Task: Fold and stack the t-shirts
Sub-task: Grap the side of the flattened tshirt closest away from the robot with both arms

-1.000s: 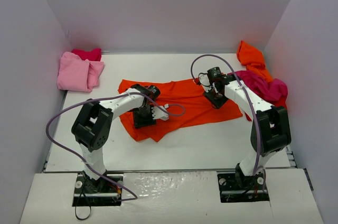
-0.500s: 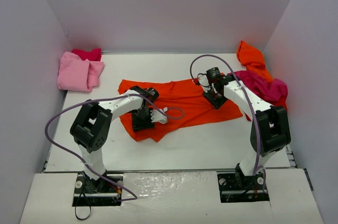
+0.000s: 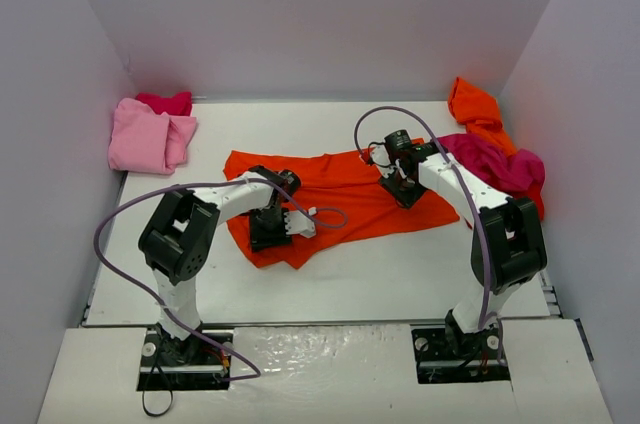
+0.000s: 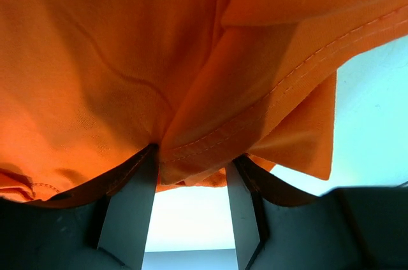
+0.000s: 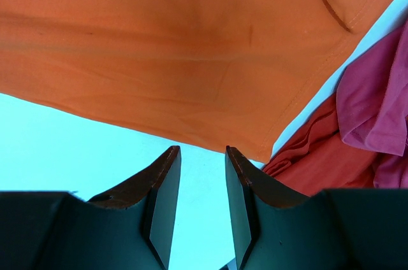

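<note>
An orange t-shirt [image 3: 340, 189] lies spread across the middle of the table. My left gripper [image 3: 271, 231] is down on its lower left part. In the left wrist view a bunched fold with a stitched hem [image 4: 191, 158] sits between the tips of the left gripper [image 4: 191, 162], whose jaws stand part open. My right gripper [image 3: 402, 188] hovers at the shirt's right end. It is open and empty [image 5: 202, 152], just short of the hem corner [image 5: 258, 149]. Pink t-shirts [image 3: 148, 136] are piled at the back left, with a red one [image 3: 166, 101] behind them.
Against the right wall lie another orange t-shirt [image 3: 474, 104] and a magenta one [image 3: 502, 166], which also shows in the right wrist view [image 5: 376, 111] over reddish cloth [image 5: 319, 168]. White walls close in the table on three sides. A purple cable loops off each arm.
The right gripper has shifted slightly left over the shirt's right end. The left gripper stays on the same fold, and its arm has shifted a little.
</note>
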{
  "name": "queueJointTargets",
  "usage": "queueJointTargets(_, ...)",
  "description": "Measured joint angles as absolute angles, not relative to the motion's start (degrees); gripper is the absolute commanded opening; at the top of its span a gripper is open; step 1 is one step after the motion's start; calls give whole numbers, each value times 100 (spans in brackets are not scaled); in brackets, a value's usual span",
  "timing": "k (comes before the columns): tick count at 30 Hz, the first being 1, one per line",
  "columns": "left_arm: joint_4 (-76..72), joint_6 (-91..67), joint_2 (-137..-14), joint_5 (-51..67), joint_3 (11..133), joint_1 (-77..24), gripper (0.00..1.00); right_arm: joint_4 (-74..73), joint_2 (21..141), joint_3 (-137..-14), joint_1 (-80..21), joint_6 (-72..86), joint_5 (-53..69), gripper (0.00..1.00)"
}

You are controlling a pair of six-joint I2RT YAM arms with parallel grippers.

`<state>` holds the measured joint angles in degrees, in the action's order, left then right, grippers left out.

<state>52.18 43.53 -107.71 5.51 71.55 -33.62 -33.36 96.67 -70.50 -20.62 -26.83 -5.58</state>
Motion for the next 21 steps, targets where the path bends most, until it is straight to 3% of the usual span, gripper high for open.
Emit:
queueJointTargets(7, 5218, 4381, -10819, 510, 7248, -3361, 36, -3336, 9727, -7050, -2066, -2683, -578, 31)
queueJointTargets(21, 5303, 4426, -10827, 490, 7634, -3361, 36, -3330, 9755, -7061, -2073, -2685, -600, 31)
